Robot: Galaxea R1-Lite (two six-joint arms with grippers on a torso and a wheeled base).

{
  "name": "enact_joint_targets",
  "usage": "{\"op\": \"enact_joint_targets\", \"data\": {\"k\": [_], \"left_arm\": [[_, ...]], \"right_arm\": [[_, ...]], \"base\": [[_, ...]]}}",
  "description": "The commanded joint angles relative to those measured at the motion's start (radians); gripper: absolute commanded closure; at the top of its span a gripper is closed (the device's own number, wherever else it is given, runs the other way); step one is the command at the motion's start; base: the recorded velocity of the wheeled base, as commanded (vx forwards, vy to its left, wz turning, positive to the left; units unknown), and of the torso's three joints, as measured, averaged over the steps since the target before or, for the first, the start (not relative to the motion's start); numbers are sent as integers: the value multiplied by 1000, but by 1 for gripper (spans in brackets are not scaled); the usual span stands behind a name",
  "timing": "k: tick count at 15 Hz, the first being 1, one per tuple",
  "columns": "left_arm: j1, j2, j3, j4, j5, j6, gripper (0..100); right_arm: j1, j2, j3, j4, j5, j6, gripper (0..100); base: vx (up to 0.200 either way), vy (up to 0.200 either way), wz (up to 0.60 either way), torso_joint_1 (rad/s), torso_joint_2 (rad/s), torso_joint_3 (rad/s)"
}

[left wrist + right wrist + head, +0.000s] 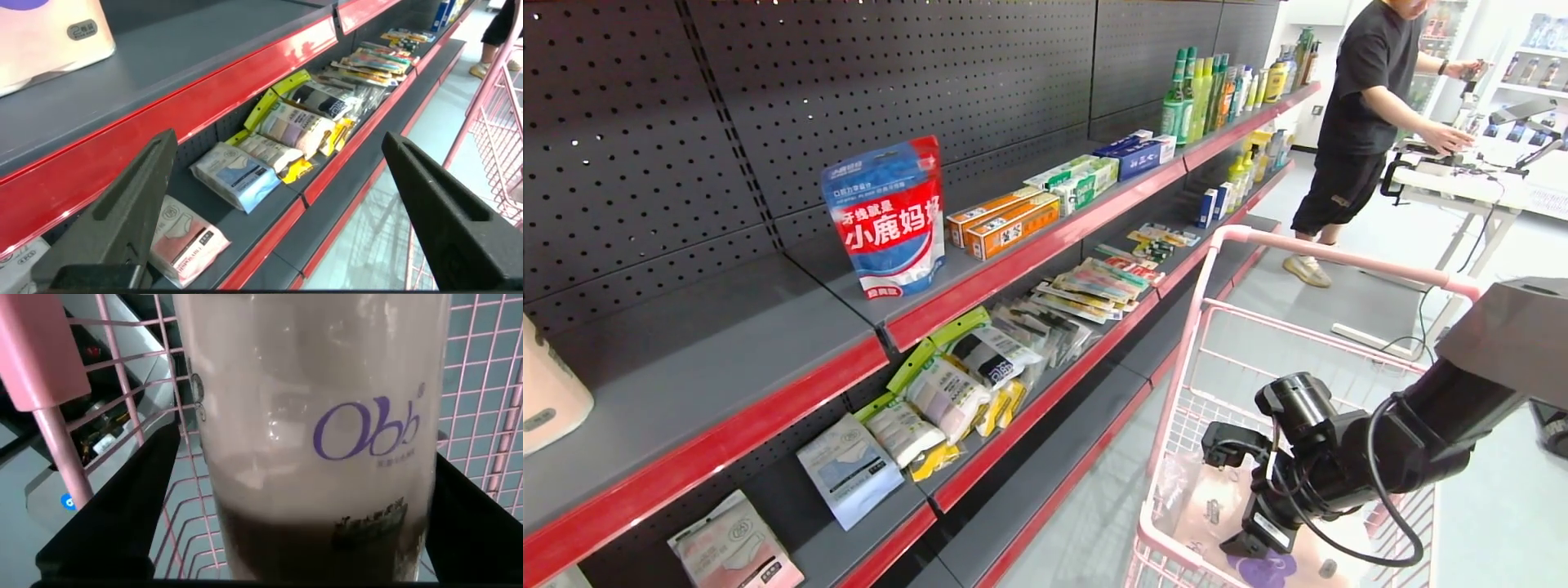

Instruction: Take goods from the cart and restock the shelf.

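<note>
A pink wire cart (pixel 1339 260) stands at the lower right, beside the shelf. My right gripper (pixel 1245 535) is down inside it. In the right wrist view this gripper (pixel 306 445) is open, with a clear plastic pack with purple print (pixel 327 416) standing between its fingers (pixel 122 506). Whether the pads touch the pack is unclear. The pack shows in the head view as a pinkish clear bag (pixel 1209 506) on the cart floor. My left gripper (pixel 279 137) is open and holds nothing, facing the lower shelf of bagged goods (pixel 245 167).
The grey shelf with red edges (pixel 792 384) runs along the left. It bears a blue and red pouch (pixel 889 216), orange boxes (pixel 1005 222), green bottles (pixel 1196 94) and a white roll pack (pixel 547 392). The top board between the roll pack and the pouch is bare.
</note>
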Motion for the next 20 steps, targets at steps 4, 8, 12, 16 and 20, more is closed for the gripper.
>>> {"op": "enact_joint_targets", "data": {"k": [4, 8, 12, 16, 20], "left_arm": [[0, 0, 0, 0, 0, 0, 0], [0, 0, 0, 0, 0, 0, 0], [0, 0, 0, 0, 0, 0, 0], [0, 0, 0, 0, 0, 0, 0], [0, 0, 0, 0, 0, 1, 0]], "right_arm": [[-5, 12, -17, 0, 1, -3, 0], [-7, 9, -34, 0, 1, -4, 0], [-7, -14, -41, 2, 1, -34, 0], [-8, -25, -21, 9, 1, -60, 100], [-5, -57, -8, 68, -4, -58, 100]], "base": [[0, 0, 0, -73, 164, 96], [0, 0, 0, -173, 405, 239], [0, 0, 0, -27, 65, 38], [0, 0, 0, 0, 0, 0], [0, 0, 0, 0, 0, 0]]}}
